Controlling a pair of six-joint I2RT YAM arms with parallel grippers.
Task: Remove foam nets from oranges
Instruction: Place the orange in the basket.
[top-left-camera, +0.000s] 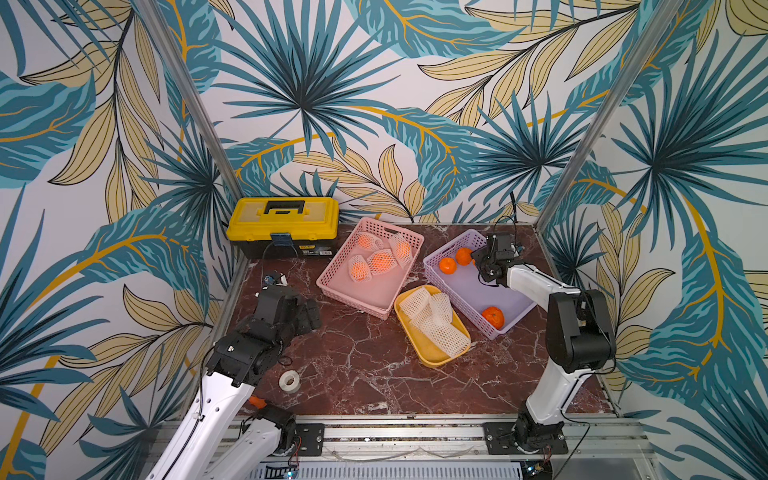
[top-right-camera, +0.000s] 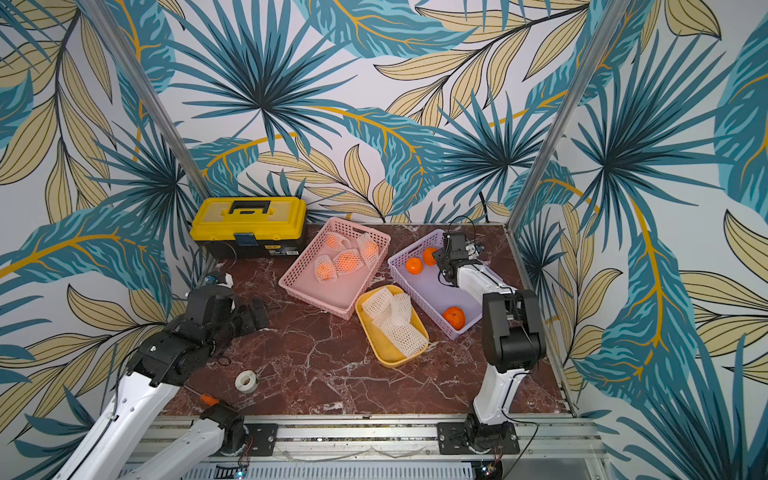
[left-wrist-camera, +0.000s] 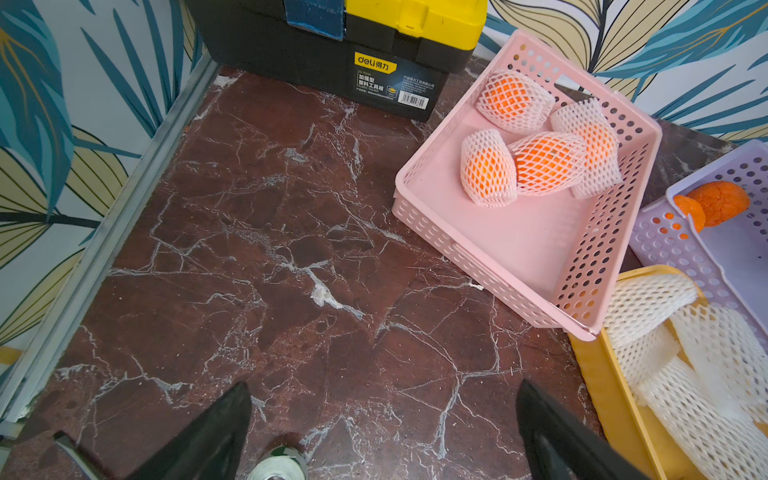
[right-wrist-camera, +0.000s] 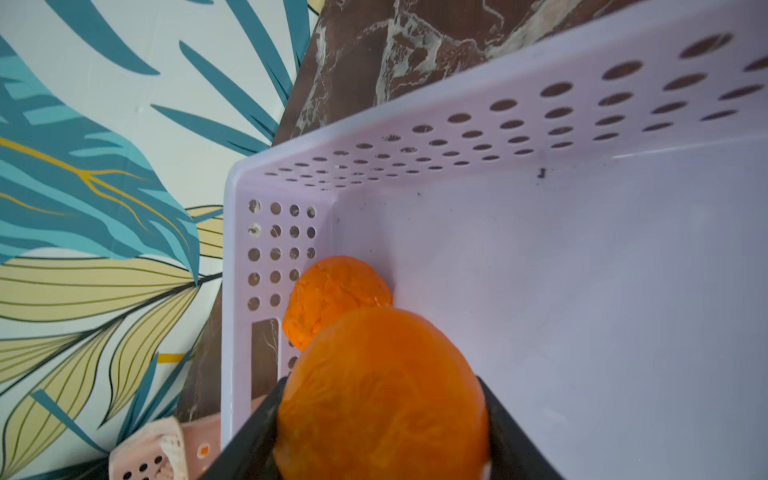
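**Right gripper holding a bare orange over the purple basket: what could slip**

Right gripper (right-wrist-camera: 381, 384) is closed partway around a bare orange (right-wrist-camera: 374, 353), both jaws pressed to its sides, low inside the purple basket (right-wrist-camera: 540, 104) near its far corner; a second net-free orange (right-wrist-camera: 332, 295) sits just beyond it against the perforated wall, and a third orange (top-left-camera: 493, 316) lies at the basket's near end. Left gripper (left-wrist-camera: 386, 388) hangs spread wide and empty over the marble table (left-wrist-camera: 291, 249); four oranges in their nets (top-left-camera: 381, 261) lie bunched in the pink basket (top-left-camera: 332, 286); the stripped foam nets (top-left-camera: 436, 324) are heaped in the yellow tray (top-left-camera: 428, 355).

Whether the held fruit touches the basket floor I cannot tell; let go while raised, it would likely drop, knock its neighbour and roll, since a round fruit on smooth plastic will not stay put. Pulling out at an angle could hook a finger on the wall and drag the light basket; too hard a squeeze could bruise the soft skin. The netted fruits touch one another, so tugging one net may haul its neighbours along.
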